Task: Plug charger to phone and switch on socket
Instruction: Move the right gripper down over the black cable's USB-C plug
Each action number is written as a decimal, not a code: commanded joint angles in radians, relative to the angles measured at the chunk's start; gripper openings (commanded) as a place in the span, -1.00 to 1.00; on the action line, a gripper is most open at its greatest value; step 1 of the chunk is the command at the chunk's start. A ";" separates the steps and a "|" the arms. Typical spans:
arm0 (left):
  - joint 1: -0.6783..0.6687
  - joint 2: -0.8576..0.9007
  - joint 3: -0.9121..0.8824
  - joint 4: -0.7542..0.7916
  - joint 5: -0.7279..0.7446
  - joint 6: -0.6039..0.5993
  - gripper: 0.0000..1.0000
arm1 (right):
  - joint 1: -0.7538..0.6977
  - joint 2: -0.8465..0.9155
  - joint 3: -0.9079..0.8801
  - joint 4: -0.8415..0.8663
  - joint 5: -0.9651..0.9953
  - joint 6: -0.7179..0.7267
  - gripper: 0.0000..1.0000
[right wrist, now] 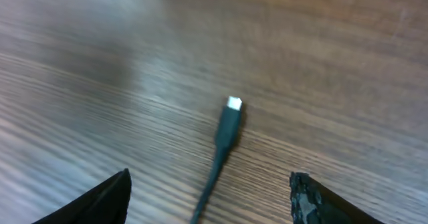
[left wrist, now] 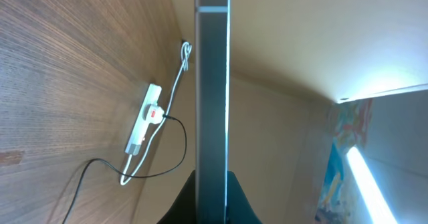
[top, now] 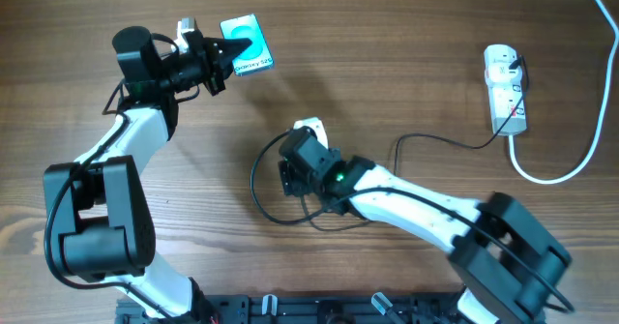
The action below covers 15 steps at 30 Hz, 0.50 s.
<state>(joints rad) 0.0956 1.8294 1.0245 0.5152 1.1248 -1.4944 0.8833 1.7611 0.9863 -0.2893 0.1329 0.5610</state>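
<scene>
A: Which step is judged to be in hand?

B: The pick-up of the charger (top: pixel 256 184). At 11 o'clock in the overhead view the phone (top: pixel 247 36) is held clamped in the left gripper (top: pixel 228 53). Near the centre the right gripper (right wrist: pixel 208 178) is spread wide and nothing is gripped. The connector (right wrist: pixel 233 104) lies flat on the table (top: pixel 387 53), ahead of the gap between the fingers, its metal tip turned towards 1 o'clock in the wrist view.

A: And the socket?

B: The socket (top: pixel 505 89) is found at 2 o'clock, well apart from both arms, with a black plug (top: pixel 519 69) inserted and a white cord (top: pixel 571 160) attached. Whether it is switched on cannot be told.

A: What is called for next?

B: The right gripper is to be advanced and lowered until the connector is straddled just behind its tip, then closed. After that the tip must be carried towards 11 o'clock and lined up with the phone's port, which is not seen here.

A: Can any writing be read?

B: "Galaxy S25" is read, small, on the phone's white band (top: pixel 253 66). A red mark (left wrist: pixel 155 114) is seen on the socket; no lettering can be made out there.
</scene>
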 commanded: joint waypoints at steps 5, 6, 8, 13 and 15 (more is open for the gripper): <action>0.003 0.004 0.024 0.007 0.034 0.041 -0.92 | 0.008 0.100 0.019 0.043 0.001 0.048 0.27; 0.003 0.004 0.024 0.007 0.033 0.045 -0.92 | 0.008 0.112 0.019 0.051 0.002 0.048 0.25; 0.003 0.004 0.024 0.007 0.034 0.051 -0.92 | 0.008 0.130 0.019 0.062 0.002 0.048 0.18; 0.003 0.004 0.024 0.007 0.034 0.051 -0.92 | 0.008 0.158 0.021 0.068 0.006 0.071 -0.02; 0.003 0.004 0.024 0.007 0.034 0.051 -0.92 | 0.008 0.177 0.027 0.064 0.006 0.071 -0.14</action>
<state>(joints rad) 0.0956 1.8294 1.0245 0.5152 1.1286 -1.4708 0.8852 1.8744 1.0054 -0.2165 0.1432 0.6102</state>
